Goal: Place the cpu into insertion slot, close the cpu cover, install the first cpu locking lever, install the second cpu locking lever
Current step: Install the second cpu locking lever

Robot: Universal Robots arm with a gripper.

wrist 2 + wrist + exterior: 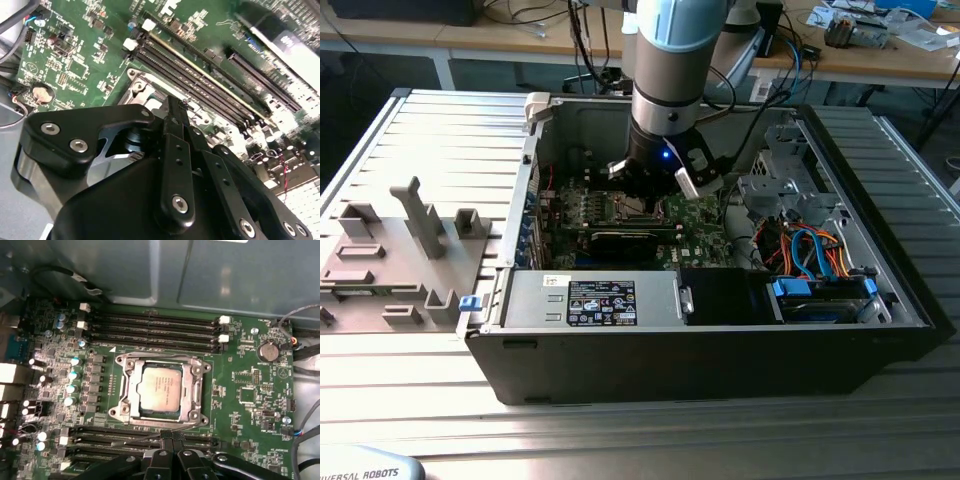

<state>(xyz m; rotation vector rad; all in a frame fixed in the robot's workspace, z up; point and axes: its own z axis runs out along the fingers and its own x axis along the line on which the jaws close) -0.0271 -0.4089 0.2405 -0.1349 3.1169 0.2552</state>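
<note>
Wrist views close above motherboard (240, 385); exterior high.

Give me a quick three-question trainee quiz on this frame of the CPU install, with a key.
1. True or false: the cpu lies in the insertion slot.
2. The cpu cover is: A) lying flat, framing the chip; B) standing upright; C) outside the computer case.
3. Fill in: in the first wrist view, the pincer is by the memory slots beside the socket, its fingers ___.
Key: 1 true; 2 A; 3 shut.
</note>
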